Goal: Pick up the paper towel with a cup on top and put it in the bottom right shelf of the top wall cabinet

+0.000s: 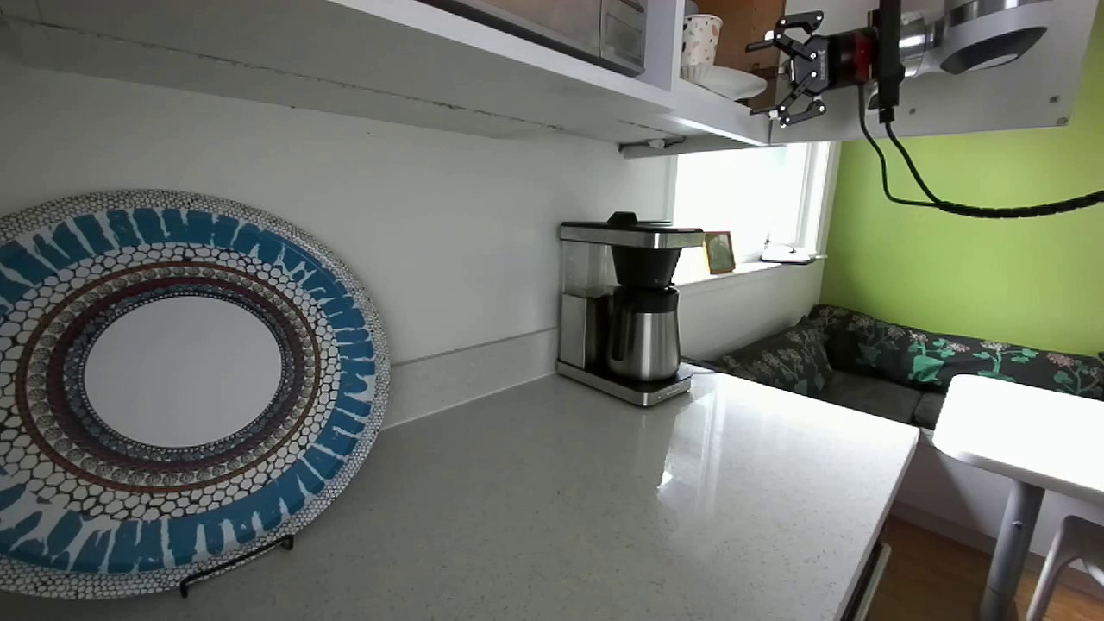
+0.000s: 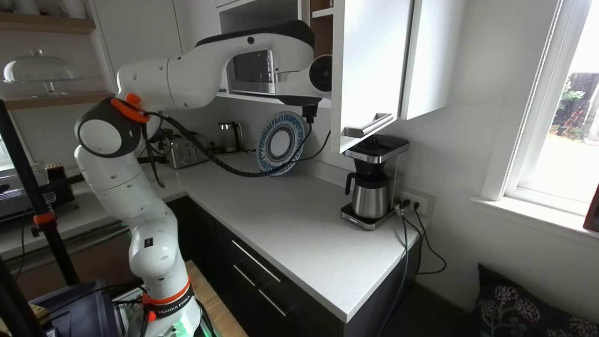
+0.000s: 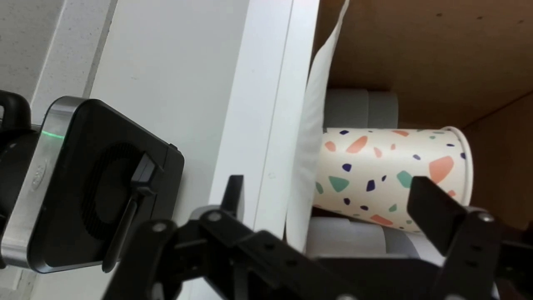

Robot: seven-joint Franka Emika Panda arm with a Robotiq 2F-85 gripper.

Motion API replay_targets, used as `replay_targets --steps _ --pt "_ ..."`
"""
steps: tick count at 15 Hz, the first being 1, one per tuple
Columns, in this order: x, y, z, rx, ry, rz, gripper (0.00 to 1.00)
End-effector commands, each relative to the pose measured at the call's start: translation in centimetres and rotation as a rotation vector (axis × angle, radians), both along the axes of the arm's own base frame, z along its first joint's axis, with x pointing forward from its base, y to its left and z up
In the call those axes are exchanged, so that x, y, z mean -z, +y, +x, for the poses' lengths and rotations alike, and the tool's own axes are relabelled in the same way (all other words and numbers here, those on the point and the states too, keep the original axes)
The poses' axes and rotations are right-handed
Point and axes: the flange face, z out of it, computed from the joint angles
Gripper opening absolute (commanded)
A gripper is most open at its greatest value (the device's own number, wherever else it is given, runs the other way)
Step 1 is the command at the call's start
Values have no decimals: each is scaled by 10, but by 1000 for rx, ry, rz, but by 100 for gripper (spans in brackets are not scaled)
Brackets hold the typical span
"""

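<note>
The cup [image 1: 701,41], cream with coloured specks, stands upright on the white paper towel [image 1: 726,82] in an exterior view. Both rest on the bottom right shelf [image 1: 720,125] of the top wall cabinet [image 1: 742,34]. In the wrist view the cup [image 3: 387,166] lies sideways in the picture, with the paper towel [image 3: 310,137] seen edge-on along the shelf's front edge [image 3: 270,112]. My gripper [image 1: 761,79] is open and empty at the compartment's front. In the wrist view the fingers [image 3: 327,183] span the towel's edge and much of the cup. Another exterior view hides gripper, cup and towel behind the door [image 2: 369,70].
The open cabinet door [image 1: 975,103] stands beside my wrist. Grey-white dishes [image 3: 345,237] stand behind the cup. A microwave [image 1: 552,26] occupies the compartment beside it. A coffee maker [image 1: 642,336] and the blue-patterned plate [image 1: 181,371] stand on the counter [image 1: 535,500] below.
</note>
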Motion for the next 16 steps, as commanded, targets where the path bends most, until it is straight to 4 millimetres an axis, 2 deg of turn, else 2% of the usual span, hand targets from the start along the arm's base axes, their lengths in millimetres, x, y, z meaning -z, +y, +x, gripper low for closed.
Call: replay_targets --steps 1,9,16 --pt "-1 0 -14 -34 19 -4 100" --pt "-6 -1 -51 -26 37 -52 100" --pt "-14 8 -100 46 76 -169 100"
